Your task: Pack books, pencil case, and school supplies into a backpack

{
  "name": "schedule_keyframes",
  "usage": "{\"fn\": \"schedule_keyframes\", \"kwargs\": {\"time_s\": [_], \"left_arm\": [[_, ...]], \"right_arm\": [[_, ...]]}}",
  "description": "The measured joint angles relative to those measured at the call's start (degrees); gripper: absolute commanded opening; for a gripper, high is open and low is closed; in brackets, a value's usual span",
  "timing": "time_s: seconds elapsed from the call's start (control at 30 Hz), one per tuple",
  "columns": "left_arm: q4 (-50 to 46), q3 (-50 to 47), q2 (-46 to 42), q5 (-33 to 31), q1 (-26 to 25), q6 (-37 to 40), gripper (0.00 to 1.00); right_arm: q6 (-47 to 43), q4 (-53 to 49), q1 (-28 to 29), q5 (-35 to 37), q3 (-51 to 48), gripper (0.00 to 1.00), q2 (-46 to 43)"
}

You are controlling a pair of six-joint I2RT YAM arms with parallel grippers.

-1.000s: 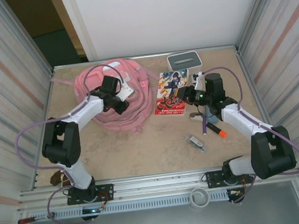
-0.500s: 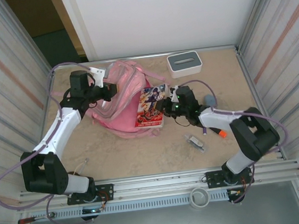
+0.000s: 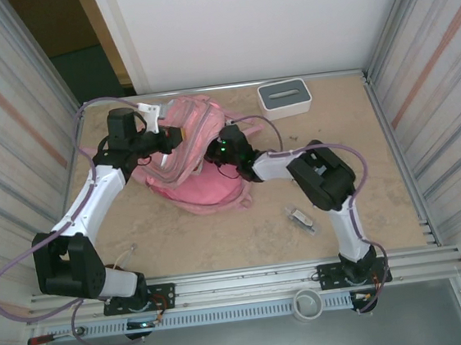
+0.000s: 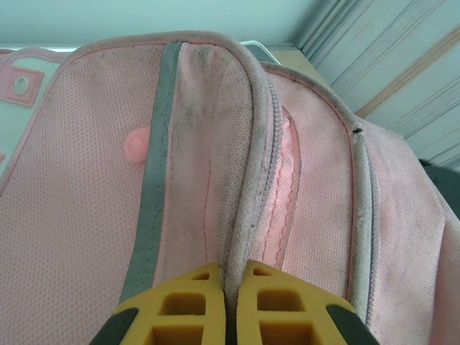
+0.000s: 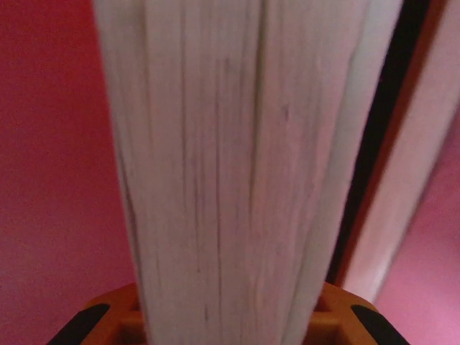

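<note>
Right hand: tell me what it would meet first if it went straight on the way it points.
The right hand, gripping a book, points into the backpack. Going straight on, the book's far edge would probably meet the backpack's pink inside first; how far off that lies is unclear.

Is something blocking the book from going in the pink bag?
Nothing visible does. The left gripper pinches the backpack by its rim, lifting it, and the book in the right gripper has pink fabric on both sides.
</note>
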Motion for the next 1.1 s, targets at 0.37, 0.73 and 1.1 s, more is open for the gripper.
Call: {"fn": "schedule_keyframes", "kwargs": {"time_s": [0.37, 0.73, 1.1], "left_arm": [[4.1, -1.8, 0.0, 0.1, 1.2, -4.5, 0.00], [9.0, -6.5, -0.1, 0.1, 1.6, -7.1, 0.00], [10.6, -9.2, -0.2, -1.6, -0.2, -11.0, 0.00]], "right_arm": [[-10.8, -4.9, -0.8, -0.2, -9.1, 0.64, -8.0], [-28.8, -21.7, -0.6, 5.4, -28.1, 0.73, -40.6], [-30.8, -27.3, -1.1, 9.4, -27.4, 0.35, -26.4]]}}
